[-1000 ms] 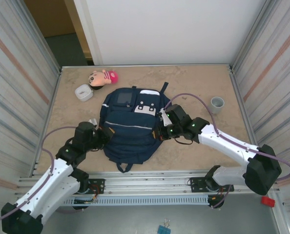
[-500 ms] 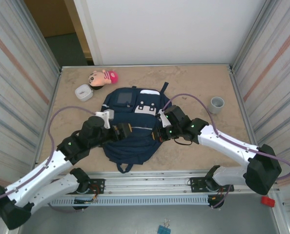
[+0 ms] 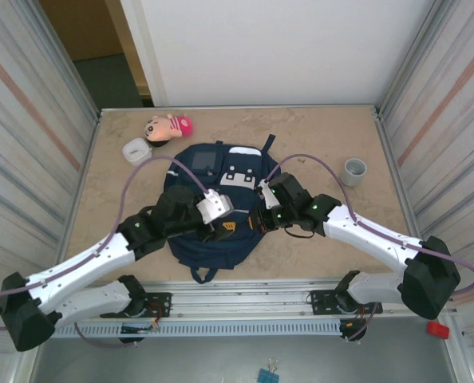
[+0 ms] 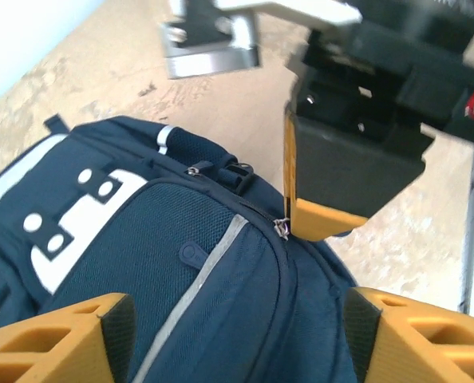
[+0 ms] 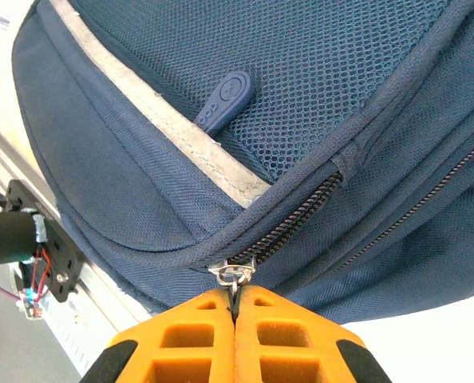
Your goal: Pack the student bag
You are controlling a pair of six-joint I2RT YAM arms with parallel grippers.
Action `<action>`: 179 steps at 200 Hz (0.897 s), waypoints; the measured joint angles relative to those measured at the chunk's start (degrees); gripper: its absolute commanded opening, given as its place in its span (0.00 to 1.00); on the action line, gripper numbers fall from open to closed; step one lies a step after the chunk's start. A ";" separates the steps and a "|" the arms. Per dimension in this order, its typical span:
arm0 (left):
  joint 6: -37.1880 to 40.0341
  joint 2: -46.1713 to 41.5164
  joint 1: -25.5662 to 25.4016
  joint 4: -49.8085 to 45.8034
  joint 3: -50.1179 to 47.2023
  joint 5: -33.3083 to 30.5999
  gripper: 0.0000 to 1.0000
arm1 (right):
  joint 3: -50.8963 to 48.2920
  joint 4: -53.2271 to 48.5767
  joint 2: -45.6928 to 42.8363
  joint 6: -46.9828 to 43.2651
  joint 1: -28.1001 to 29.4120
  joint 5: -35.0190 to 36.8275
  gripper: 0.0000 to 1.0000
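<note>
The student bag [image 3: 213, 171], navy with white patches and a thin pale stripe, lies flat mid-table. My right gripper [image 3: 260, 219] sits at the bag's right edge. In the right wrist view its orange fingers [image 5: 235, 309] are shut on the metal zipper pull [image 5: 235, 276] of the front pocket, and the zipper beside it looks closed. My left gripper [image 3: 224, 226] hovers over the bag's front pocket. Its fingers [image 4: 235, 339] stand wide open above the fabric [image 4: 221, 303], holding nothing. The left wrist view also catches the right gripper's finger [image 4: 321, 219] at the pull [image 4: 282, 229].
A plush doll [image 3: 169, 126] and a small white container [image 3: 137, 151] lie at the back left. A grey cup [image 3: 354, 168] stands at the right. Corrugated metal walls close in both sides, and a rail [image 3: 245, 291] runs along the near edge.
My left arm has swung from the bag's left side to over its front pocket, and its jaws have opened. The right gripper has kept its hold in place.
</note>
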 measured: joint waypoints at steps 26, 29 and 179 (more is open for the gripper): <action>10.32 8.00 0.00 3.63 0.11 1.64 0.68 | -0.48 0.63 0.00 0.00 0.00 -0.22 0.00; 11.15 8.85 0.00 3.85 0.15 1.68 0.67 | -0.50 0.70 0.00 0.00 0.00 -0.22 0.00; 18.32 10.62 1.38 9.86 -3.32 9.29 0.00 | -4.22 6.45 -1.88 1.95 -6.64 -1.55 0.00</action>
